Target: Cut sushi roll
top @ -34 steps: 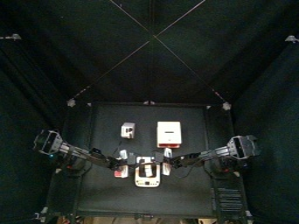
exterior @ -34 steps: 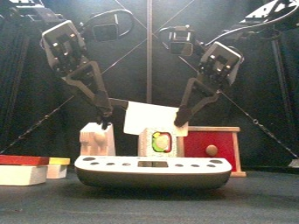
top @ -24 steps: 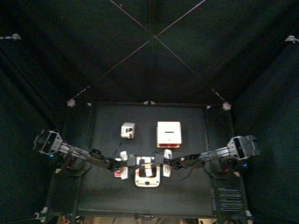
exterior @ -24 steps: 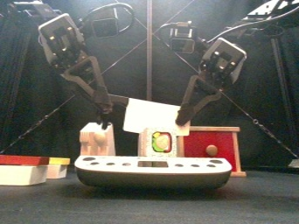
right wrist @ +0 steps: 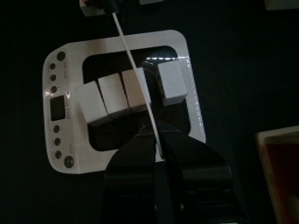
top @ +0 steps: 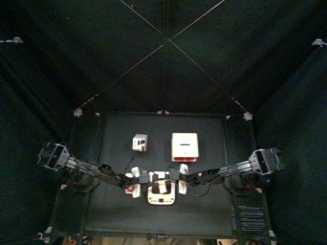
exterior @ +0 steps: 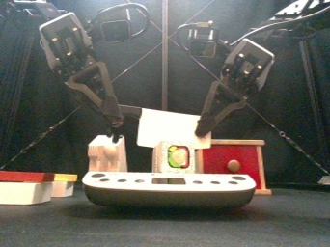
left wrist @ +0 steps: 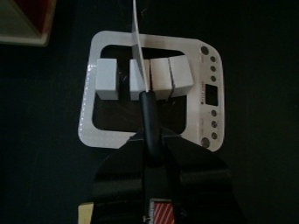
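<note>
Gripping knives, both claws [exterior: 202,125] (seemingly) overhang the white board [exterior: 168,189] on black table [top: 211,167].

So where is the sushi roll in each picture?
Top: roll tiny, low in the middle, on the white board.
Front: roll in the middle, seen end-on.
Left wrist: roll upper middle.
Right wrist: roll near the middle.
Shared landmark: the white board under it.
</note>
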Controlling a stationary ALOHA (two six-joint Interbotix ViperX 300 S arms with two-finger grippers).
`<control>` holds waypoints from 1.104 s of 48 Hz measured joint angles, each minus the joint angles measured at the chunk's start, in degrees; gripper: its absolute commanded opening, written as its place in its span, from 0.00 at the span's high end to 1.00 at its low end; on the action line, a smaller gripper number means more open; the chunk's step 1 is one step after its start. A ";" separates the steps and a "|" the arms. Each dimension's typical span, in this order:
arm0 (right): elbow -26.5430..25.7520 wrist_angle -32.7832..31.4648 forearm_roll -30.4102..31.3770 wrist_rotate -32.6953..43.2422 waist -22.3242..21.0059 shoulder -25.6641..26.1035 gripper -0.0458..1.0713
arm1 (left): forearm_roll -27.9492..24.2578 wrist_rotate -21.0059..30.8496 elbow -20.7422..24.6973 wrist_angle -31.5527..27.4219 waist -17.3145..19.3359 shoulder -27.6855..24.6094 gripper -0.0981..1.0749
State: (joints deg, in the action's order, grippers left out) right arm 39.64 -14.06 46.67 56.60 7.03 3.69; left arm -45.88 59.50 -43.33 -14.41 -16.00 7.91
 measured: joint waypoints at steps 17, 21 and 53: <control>0.09 -0.18 -0.09 0.00 0.53 0.62 0.79 | 0.00 -0.18 0.53 0.00 -0.44 0.53 0.56; 0.09 -0.26 -0.09 0.00 0.97 0.88 0.79 | 0.00 -0.09 0.79 0.00 -0.88 0.53 0.56; 0.35 -0.26 -0.18 0.00 2.20 0.62 0.79 | 0.09 -0.09 0.97 -0.09 -1.67 -0.79 0.56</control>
State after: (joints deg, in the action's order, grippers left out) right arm 39.99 -14.33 46.49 56.60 9.23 4.31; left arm -45.79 59.41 -42.36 -14.50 -17.67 7.12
